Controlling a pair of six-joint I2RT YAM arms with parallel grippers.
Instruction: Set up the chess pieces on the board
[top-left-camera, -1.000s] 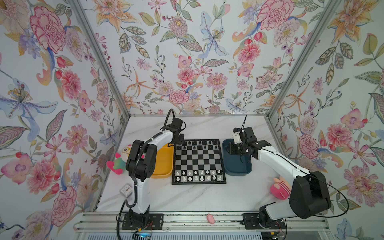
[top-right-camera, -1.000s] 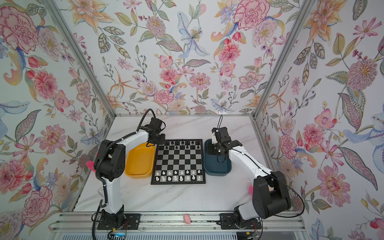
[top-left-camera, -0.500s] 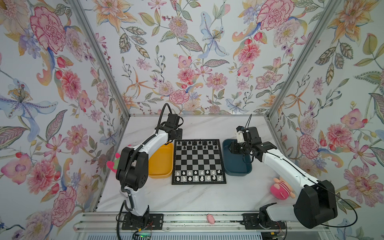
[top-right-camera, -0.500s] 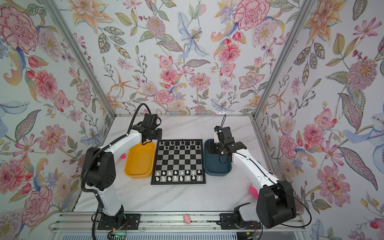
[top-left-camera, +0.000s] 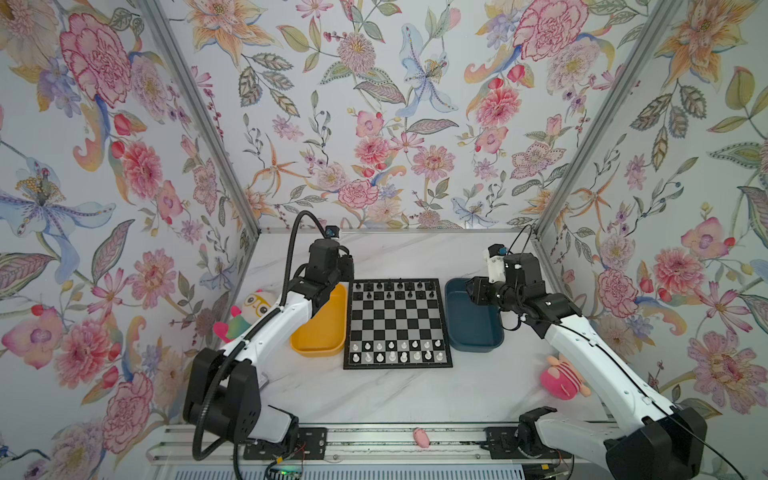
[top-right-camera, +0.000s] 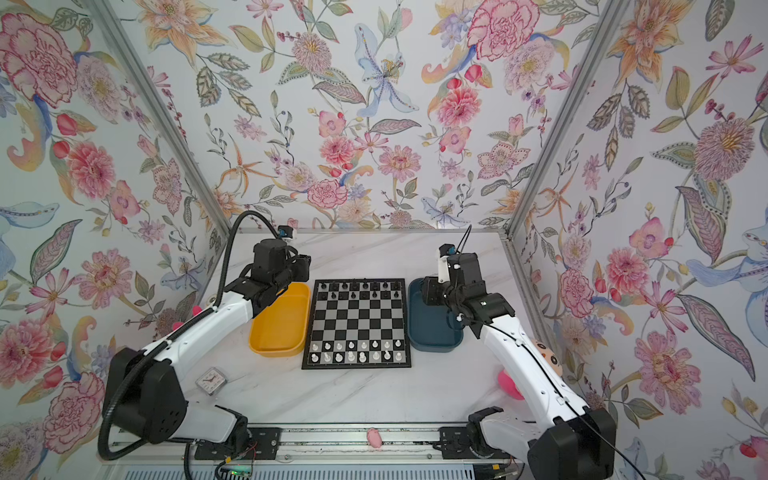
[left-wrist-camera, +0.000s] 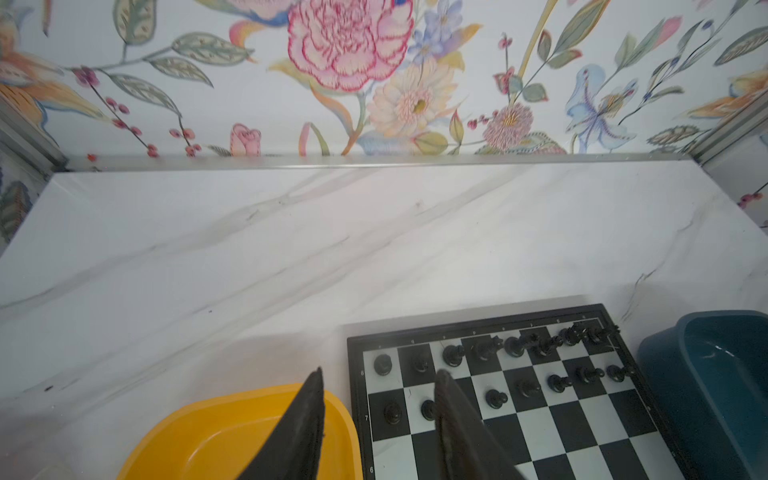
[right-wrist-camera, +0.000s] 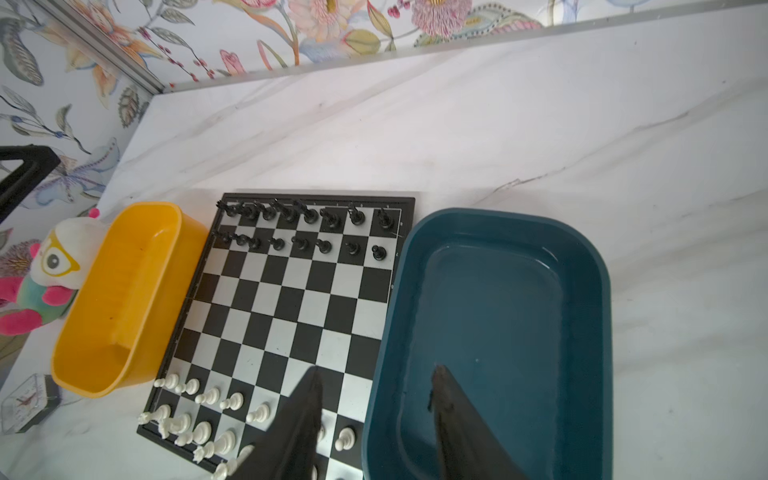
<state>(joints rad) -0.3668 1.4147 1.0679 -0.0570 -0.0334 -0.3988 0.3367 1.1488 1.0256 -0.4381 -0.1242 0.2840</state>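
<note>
The board (top-left-camera: 397, 320) (top-right-camera: 357, 320) lies mid-table between two trays. Black chess pieces (top-left-camera: 395, 286) (left-wrist-camera: 515, 345) (right-wrist-camera: 299, 217) fill its two far rows. White chess pieces (top-left-camera: 395, 351) (right-wrist-camera: 199, 415) stand in its two near rows. My left gripper (left-wrist-camera: 380, 372) (top-left-camera: 347, 270) hangs open above the board's far left corner, one finger over the yellow tray, nothing between the fingers. My right gripper (right-wrist-camera: 377, 369) (top-left-camera: 471, 291) is open too and empty, straddling the board's right edge and the blue tray's rim.
A yellow tray (top-left-camera: 318, 352) sits left of the board and a dark blue tray (top-left-camera: 473, 348) right of it; both look empty. Plush toys lie at the left (top-left-camera: 249, 307) and right (top-left-camera: 561, 378). A small clock (top-right-camera: 212, 380) lies front left.
Both arms have folded lower and outward while the grippers stay near the board's far corners. Both pairs of jaws have spread wider.
</note>
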